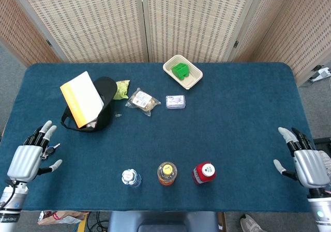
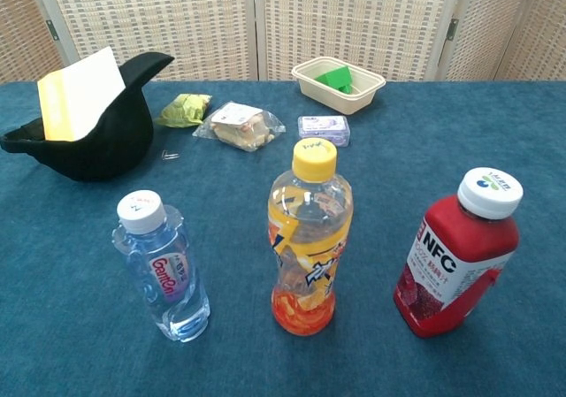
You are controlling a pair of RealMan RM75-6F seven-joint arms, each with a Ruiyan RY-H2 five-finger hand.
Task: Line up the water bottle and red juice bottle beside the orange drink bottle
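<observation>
The left robot hand [image 1: 25, 160] hovers at the counter's 8 o'clock edge, fingers apart, holding nothing. The right robot hand [image 1: 305, 162] at 4 o'clock is also spread and partly cut off. At 6 o'clock stand the water bottle [image 2: 164, 269], orange drink bottle [image 2: 309, 238] and red juice bottle [image 2: 457, 254] in a row on the blue counter [image 1: 243, 113]. Woven screens [image 1: 181, 20] stand behind.

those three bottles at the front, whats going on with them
Nothing is being handled. The clear water bottle, the yellow-capped orange drink bottle and the red juice bottle stand upright in a row, orange in the middle. The left hand and right hand are open at the table's side edges, holding nothing.
</observation>
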